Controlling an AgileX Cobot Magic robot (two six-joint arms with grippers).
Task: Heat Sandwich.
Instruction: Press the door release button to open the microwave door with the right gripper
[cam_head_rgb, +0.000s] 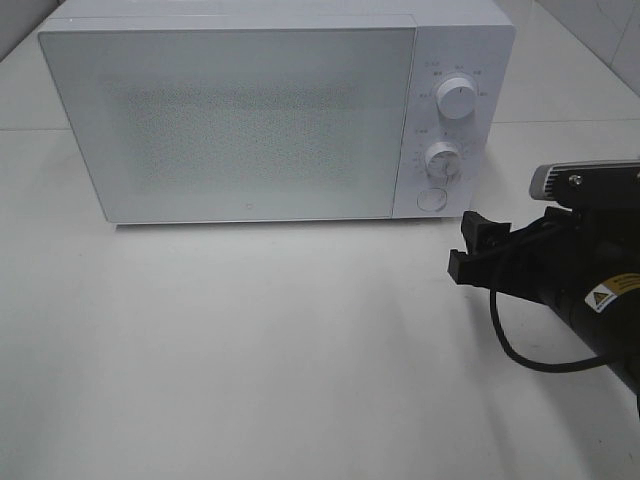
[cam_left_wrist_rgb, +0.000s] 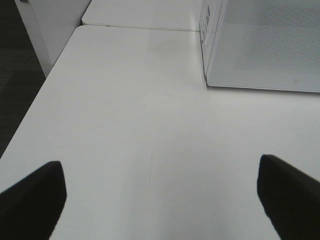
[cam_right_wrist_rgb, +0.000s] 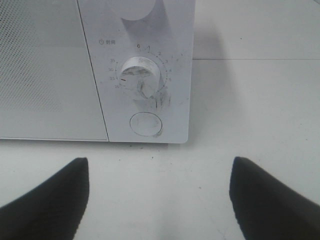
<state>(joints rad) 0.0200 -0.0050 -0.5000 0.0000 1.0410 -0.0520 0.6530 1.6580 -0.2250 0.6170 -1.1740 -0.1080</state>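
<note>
Facing the shut microwave (cam_head_rgb: 240, 110) (contents hidden), the right gripper (cam_head_rgb: 465, 247) hangs wide open, empty, near its button (cam_right_wrist_rgb: 145, 124); left gripper (cam_left_wrist_rgb: 160, 167) likewise, above the table (cam_left_wrist_rgb: 125, 115).

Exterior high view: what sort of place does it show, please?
Probably a robot test bench set up as a kitchen corner: a white microwave stands on a plain white table, and the right gripper faces it.
</note>
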